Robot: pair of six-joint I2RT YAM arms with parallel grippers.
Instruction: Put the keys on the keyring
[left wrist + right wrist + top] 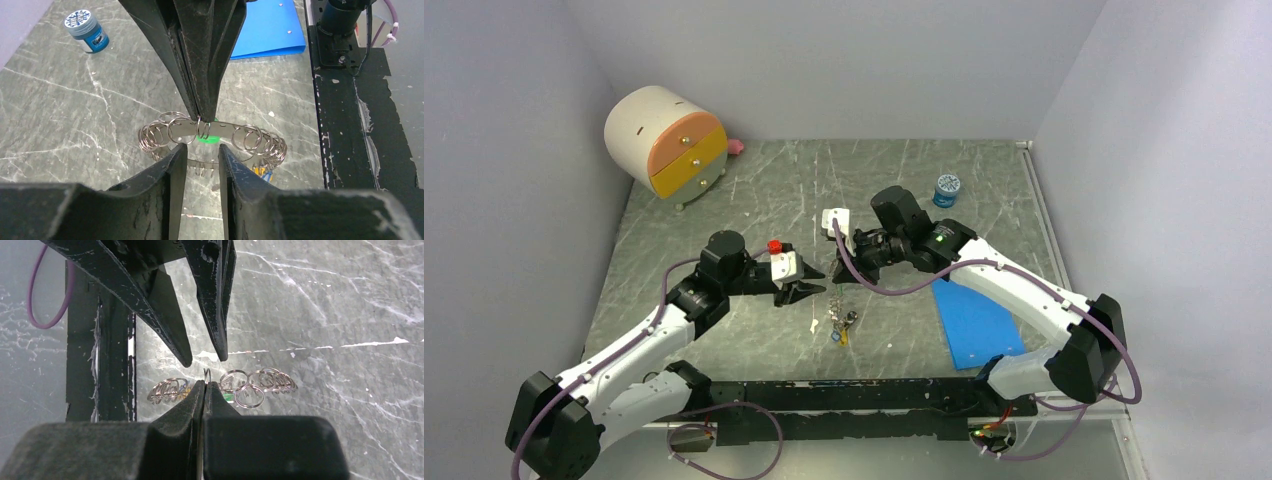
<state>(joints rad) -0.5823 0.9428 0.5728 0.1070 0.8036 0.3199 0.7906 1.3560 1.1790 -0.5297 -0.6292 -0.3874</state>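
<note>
Right hand (204, 386) pinched shut on a thin wire loop of the keyring (227, 129), mid-frame. Left hand (201, 150) narrowly parted, tips just beside the ring's near edge; contact unclear. Keys (207, 139): green head under the pinch. Table (75, 125) beneath.

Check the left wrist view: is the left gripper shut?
No: the left gripper has its fingers apart, the keyring showing through the gap.

Marbled table (774, 190), blue jar (947, 189), blue sheet (974, 322) (flat)
</note>
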